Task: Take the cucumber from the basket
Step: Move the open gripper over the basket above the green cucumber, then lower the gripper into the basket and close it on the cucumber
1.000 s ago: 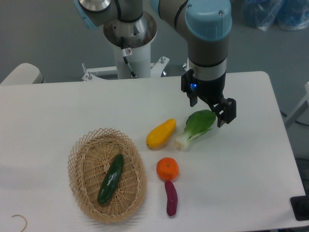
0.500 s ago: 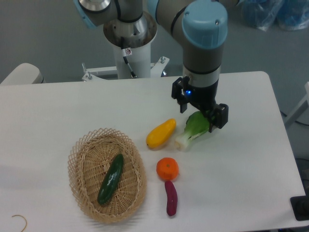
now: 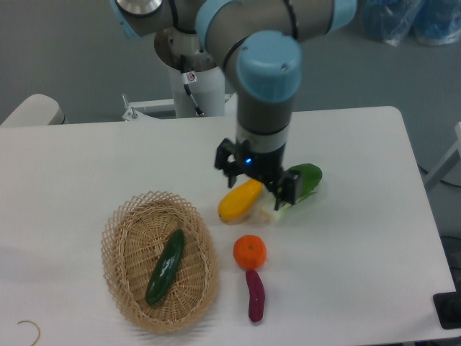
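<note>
The dark green cucumber [image 3: 165, 267] lies slanted inside the oval wicker basket [image 3: 117, 254] at the lower left of the table. My gripper [image 3: 257, 178] hangs open above the table, over the upper end of the yellow fruit [image 3: 240, 200] and the stem of the bok choy [image 3: 300, 183]. It is well to the right of and beyond the basket, with nothing between its fingers.
An orange [image 3: 250, 251] sits right of the basket, with a purple sweet potato [image 3: 256, 294] just below it. A thin curled wire [image 3: 29, 329] lies at the table's lower left corner. The robot's base column [image 3: 194, 79] stands at the far edge.
The arm has swung left and slightly toward the front, from beside the bok choy's leafy end to above the yellow fruit. The gripper stays open. No object has moved.
</note>
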Controlling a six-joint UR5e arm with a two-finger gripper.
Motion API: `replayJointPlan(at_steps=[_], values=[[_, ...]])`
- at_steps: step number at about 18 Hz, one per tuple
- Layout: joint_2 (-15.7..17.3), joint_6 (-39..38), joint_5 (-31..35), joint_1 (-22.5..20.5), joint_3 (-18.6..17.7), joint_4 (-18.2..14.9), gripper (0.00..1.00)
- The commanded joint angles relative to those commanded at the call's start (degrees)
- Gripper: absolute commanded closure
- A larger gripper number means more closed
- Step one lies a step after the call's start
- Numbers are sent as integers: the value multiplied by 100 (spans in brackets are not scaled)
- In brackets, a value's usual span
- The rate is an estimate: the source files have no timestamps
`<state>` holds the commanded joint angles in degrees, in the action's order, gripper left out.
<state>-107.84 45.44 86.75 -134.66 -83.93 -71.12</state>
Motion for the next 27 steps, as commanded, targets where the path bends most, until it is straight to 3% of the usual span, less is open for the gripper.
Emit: replayJointPlan(at_steps=[4, 10, 15, 20, 27], values=[[-158, -491, 18, 290, -229, 449, 0], [-536, -791, 44, 616, -405, 590, 0], [-650, -932, 88, 722, -870, 1494, 0], [-993, -1265, 368, 976, -1082, 1934, 0], [-1187, -1582, 650, 1310, -1108, 2111, 0]])
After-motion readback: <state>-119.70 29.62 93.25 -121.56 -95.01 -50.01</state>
